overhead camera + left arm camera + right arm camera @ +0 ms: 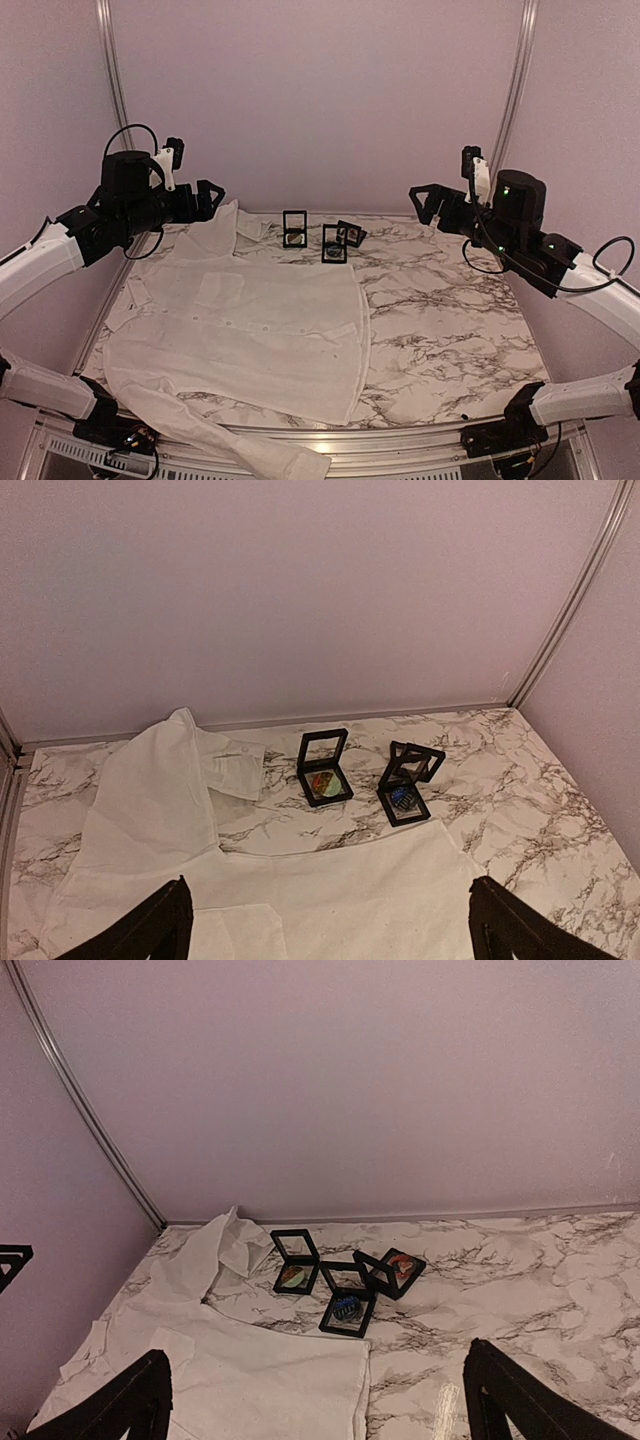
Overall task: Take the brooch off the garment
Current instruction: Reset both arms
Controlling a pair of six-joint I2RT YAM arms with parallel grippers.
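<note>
The garment is a white shirt spread flat over the left half of the marble table, collar towards the left and one sleeve trailing off the near edge. It also fills the lower part of the left wrist view and the lower left of the right wrist view. The brooch is hidden or out of view on the cloth. My left gripper hangs high over the back left corner, open and empty, well above the shirt. At the back right my right gripper is also raised, open and empty.
Three small open black display boxes stand behind the shirt's side: one with a green-orange disc, one with a blue piece, one with a red piece. Bare marble lies right; walls enclose the back and sides.
</note>
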